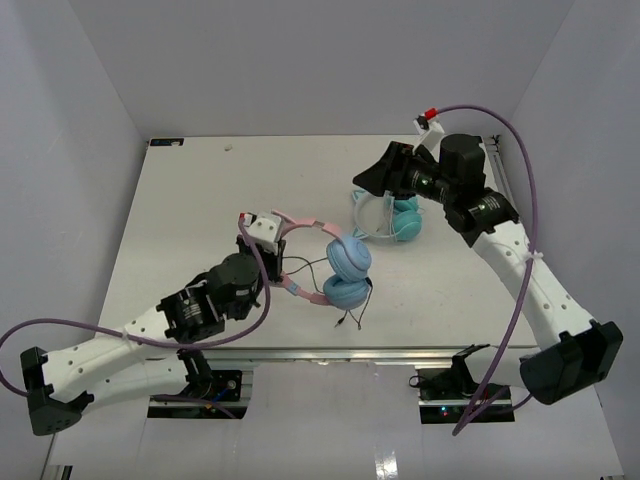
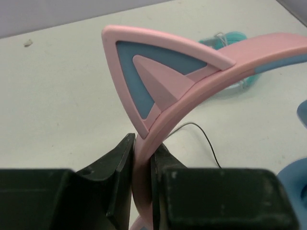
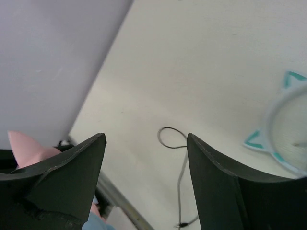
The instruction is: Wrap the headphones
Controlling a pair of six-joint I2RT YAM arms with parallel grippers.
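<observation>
Left wrist view: left gripper (image 2: 142, 158) clamps the headphones (image 2: 158, 81) by the headband (image 2: 268, 50); right gripper (image 3: 146, 143), wide open and empty, should catch the cable (image 3: 180, 163) near its free end.

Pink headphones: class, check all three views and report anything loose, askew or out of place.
The thin black cable of the pink headphones is unwound: it trails in loose loops across the table, while the left gripper clamps the headband.

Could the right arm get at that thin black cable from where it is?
Probably yes: the right gripper is open and the cable lies loose on bare table beneath it, nothing in between.
</observation>
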